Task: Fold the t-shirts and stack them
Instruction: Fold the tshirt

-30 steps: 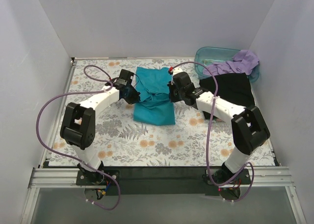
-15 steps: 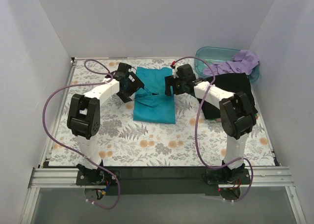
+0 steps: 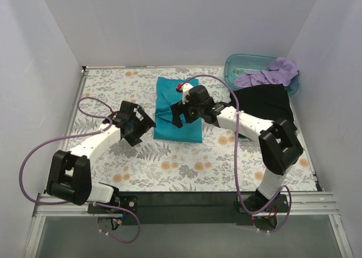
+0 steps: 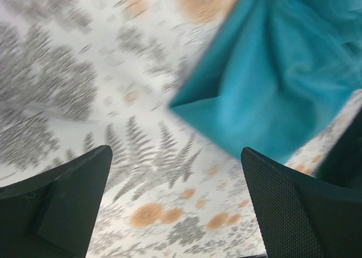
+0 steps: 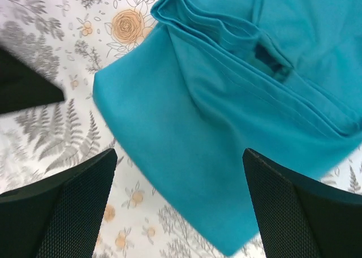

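A teal-blue short-sleeved cloth t-shirt (image 3: 180, 130) lies folded into a tall rectangle at the middle of the fern-and-flower patterned table cover (image 3: 226, 162). Its left and near edges run straight. The right wrist view shows a loose, rumpled fold running across the middle of the shirt. In the left wrist view, one sharp corner of the cloth (image 4: 283, 88) lies flat on the pattern, though that view is blurred.

The left gripper (image 3: 141, 122) sits just off the shirt's left edge with its fingers spread wide (image 4: 175, 173). It holds nothing, and only bare table shows between the fingers. The right gripper (image 3: 180, 114) hangs over the middle of the shirt. Its fingers are also spread and empty (image 5: 180, 167), and whether the tips touch the cloth cannot be told.

To the right, apart from the teal shirt, a black cloth t-shirt (image 3: 266, 102) lies folded. Its far edge meets a crumpled lavender-purple t-shirt (image 3: 271, 74), which hangs over the rim of a translucent blue-green plastic tub (image 3: 240, 63) in the far right corner.

Open patterned surface runs across the near half of the table, between the teal shirt's near edge and the arm bases. More lies along the left strip beside the plain white enclosure wall (image 3: 51, 71).
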Controlling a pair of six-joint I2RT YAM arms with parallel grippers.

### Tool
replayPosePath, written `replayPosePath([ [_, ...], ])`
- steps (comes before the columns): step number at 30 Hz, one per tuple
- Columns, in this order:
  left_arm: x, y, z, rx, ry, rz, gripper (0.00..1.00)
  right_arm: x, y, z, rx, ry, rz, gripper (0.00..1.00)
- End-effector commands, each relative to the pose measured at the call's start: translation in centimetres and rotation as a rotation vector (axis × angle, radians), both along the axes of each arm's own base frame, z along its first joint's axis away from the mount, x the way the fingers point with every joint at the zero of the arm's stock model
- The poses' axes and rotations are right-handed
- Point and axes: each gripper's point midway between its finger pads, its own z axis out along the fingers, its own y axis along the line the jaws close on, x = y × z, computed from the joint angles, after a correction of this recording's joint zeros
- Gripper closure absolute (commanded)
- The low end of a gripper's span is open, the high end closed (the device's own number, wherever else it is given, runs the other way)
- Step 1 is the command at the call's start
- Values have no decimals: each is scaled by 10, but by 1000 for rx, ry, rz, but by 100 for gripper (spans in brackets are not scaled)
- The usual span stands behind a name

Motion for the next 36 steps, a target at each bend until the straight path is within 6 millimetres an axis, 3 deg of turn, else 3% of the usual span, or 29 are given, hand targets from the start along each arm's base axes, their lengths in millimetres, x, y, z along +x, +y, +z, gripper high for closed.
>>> replayPosePath([
  [1,-24,16,-7,16,-1,55,2,18,15,-10,-174,-143,-31,2],
  [2,-27,17,-8,20,3,58,2,31,8,-13,-247,-196,-90,1],
  [4,-34,25,-12,46,20,71,2,44,17,-20,-340,-273,-67,2],
  [7,-42,32,-16,71,44,85,2,72,13,-27,-478,-363,-130,2],
  [8,-43,32,-15,69,41,82,2,78,13,-40,-515,-358,-135,1],
  [10,-44,34,-13,76,29,84,2,94,16,-33,-552,-410,-146,1],
  [11,-45,35,-13,83,25,86,2,100,17,-45,-586,-411,-144,1],
  [12,-44,37,-11,88,18,91,2,111,22,-35,-578,-437,-167,1],
  [14,-44,40,-11,99,17,101,2,125,20,-42,-593,-439,-201,2],
  [16,-44,39,-12,94,19,98,2,149,19,-24,-533,-453,-292,2],
  [18,-44,37,-14,89,24,91,2,167,15,-23,-483,-440,-335,2],
  [19,-44,36,-16,87,28,88,2,174,23,-16,-416,-427,-333,2],
  [22,-40,35,-19,87,31,80,2,187,21,-20,-303,-354,-340,2],
  [23,-37,33,-18,82,20,75,2,184,31,-19,-239,-317,-278,2],
  [27,-19,24,-13,71,-5,49,2,186,36,-5,-71,-221,-222,1],
  [29,-9,21,-14,72,-5,46,2,188,26,7,-53,-220,-237,2],
  [31,7,15,-6,65,-36,18,2,176,15,3,-76,-196,-240,2],
  [32,14,13,-13,69,-24,11,2,170,10,25,-63,-221,-245,2],
  [33,20,10,-13,65,-29,-1,2,160,-1,14,-87,-193,-255,2],
  [34,29,6,-9,58,-47,-20,2,154,-7,18,-89,-190,-270,2],
  [35,34,4,-18,59,-28,-22,2,146,-16,45,-60,-215,-292,2],
  [36,38,3,-21,57,-20,-26,2,136,-23,44,-48,-188,-314,2],
])
